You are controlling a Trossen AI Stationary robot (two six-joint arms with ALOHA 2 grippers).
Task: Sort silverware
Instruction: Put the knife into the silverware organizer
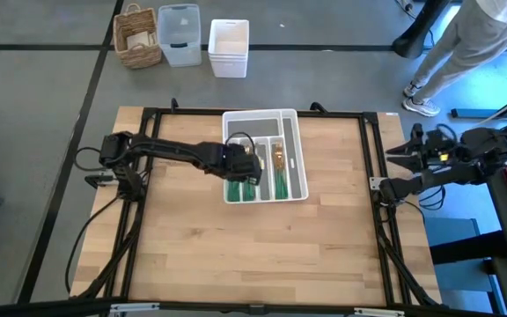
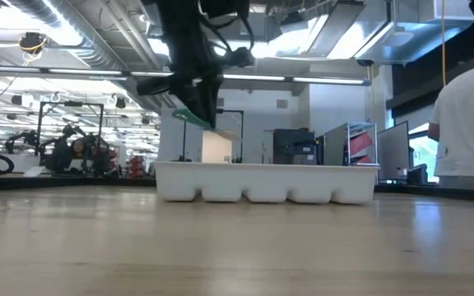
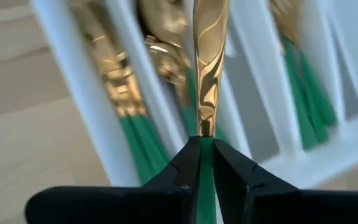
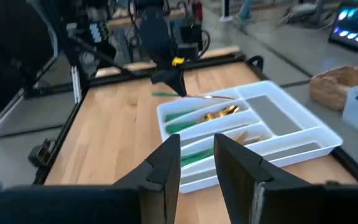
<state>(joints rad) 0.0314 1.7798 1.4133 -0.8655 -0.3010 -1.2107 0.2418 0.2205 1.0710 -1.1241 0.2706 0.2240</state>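
The white slotted tray lies at the table's middle, toward the far edge. Several gold-headed, green-handled spoons and forks lie in its slots. My left gripper hovers over the tray's left slots, shut on one more piece of silverware; the right wrist view shows that piece above the tray. In the low view the left arm hangs above the tray. My right gripper is open and waits off the table's right edge. My left gripper pinches the piece by its slim green handle, just behind the gold head, between its two fingers. The fingers come from above, pointing down, and lie across the handle. The piece is lifted clear of the tray and roughly level, its green end sticking out.
A black frame runs around the tabletop. Beyond the far edge, on the floor, stand a wicker basket, a clear bin and a white bin. A person stands off the far right corner. Bare wood lies near the tray.
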